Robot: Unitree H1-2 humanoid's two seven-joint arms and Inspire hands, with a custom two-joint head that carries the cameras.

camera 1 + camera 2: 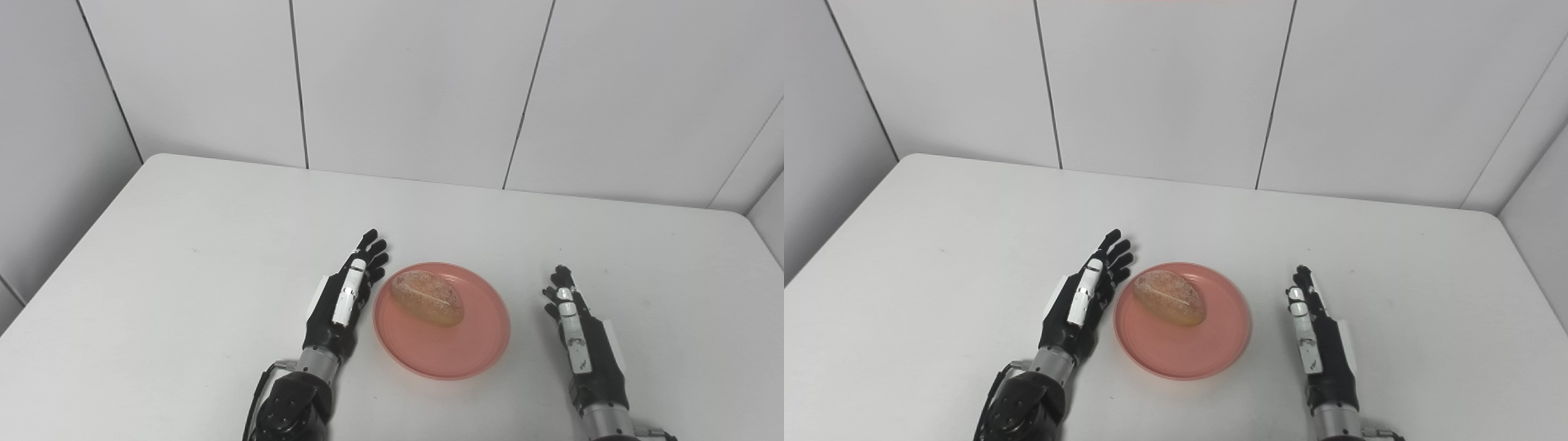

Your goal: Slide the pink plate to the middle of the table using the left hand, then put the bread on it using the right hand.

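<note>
A pink plate [453, 352] lies on the white table [184, 257], near its front middle. A golden bread roll [427, 297] rests on the plate's far left part. My left hand [346, 294] is open, fingers straight and pointing away, edge-on just left of the plate's rim, close to it or touching it. My right hand [579, 334] is open too, fingers stretched forward, standing apart from the plate on its right side. Neither hand holds anything.
Grey panelled walls [416, 86] rise behind and beside the table. The table's far edge runs along the back wall, and its right edge is near the right wall.
</note>
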